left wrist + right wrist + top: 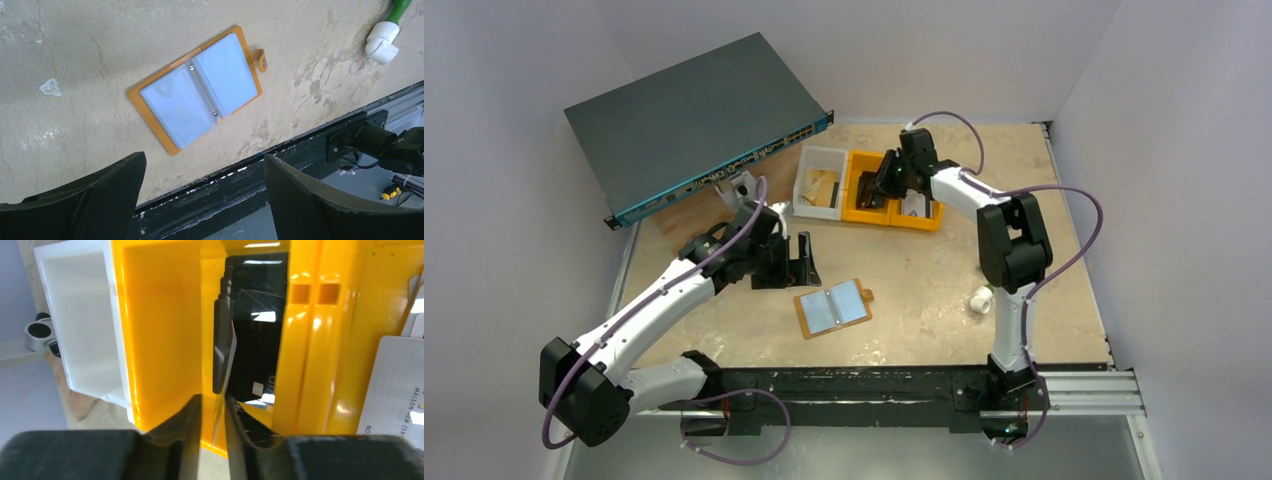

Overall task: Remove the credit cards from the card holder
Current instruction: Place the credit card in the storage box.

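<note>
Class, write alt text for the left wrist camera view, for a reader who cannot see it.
An orange leather card holder lies open and flat on a scuffed beige table, its pale blue-grey inside facing up and its snap tab sticking out from one side. Two black fingers stand wide apart in the foreground, holding nothing.

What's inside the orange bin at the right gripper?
Dark cards sit in the orange bin. Its walls and the right gripper cover the bin floor, so I can't count them.
</note>
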Available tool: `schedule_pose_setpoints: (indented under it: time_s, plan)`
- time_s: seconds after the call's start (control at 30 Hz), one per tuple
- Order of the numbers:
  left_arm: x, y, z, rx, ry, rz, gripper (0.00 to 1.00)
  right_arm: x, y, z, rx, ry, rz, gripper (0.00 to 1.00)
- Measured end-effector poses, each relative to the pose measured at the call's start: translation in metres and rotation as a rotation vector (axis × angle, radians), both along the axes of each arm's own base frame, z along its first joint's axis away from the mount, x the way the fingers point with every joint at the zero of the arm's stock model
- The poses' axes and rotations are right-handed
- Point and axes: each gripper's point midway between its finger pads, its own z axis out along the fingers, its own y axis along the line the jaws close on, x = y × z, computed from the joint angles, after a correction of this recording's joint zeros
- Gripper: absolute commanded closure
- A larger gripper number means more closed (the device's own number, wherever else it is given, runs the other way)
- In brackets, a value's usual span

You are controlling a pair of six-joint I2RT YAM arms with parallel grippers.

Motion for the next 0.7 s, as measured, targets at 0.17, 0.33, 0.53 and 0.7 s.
schedule_pose_setpoints:
  time_s: [0.17, 0.33, 0.53, 0.7]
  plan:
    - [-0.002, 0.001, -0.004, 0.004, 0.008, -0.001, 0.12, 0.006, 0.0, 0.011, -0.015, -0.019, 0.005, 0.43]
    - [-0.003, 0.002, -0.004, 0.004, 0.01, 0.0, 0.12, 0.01, -0.002, 0.023, -0.034, -0.044, 0.003, 0.25]
    - [-0.002, 0.002, -0.004, 0.006, 0.009, 0.001, 0.12, -0.006, -0.01, 0.05, -0.065, -0.08, 0.002, 0.01]
    - [-0.001, 0.003, -0.006, 0.012, 0.011, 0.014, 0.12, -0.04, -0.011, 0.081, -0.089, -0.14, 0.013, 0.01]
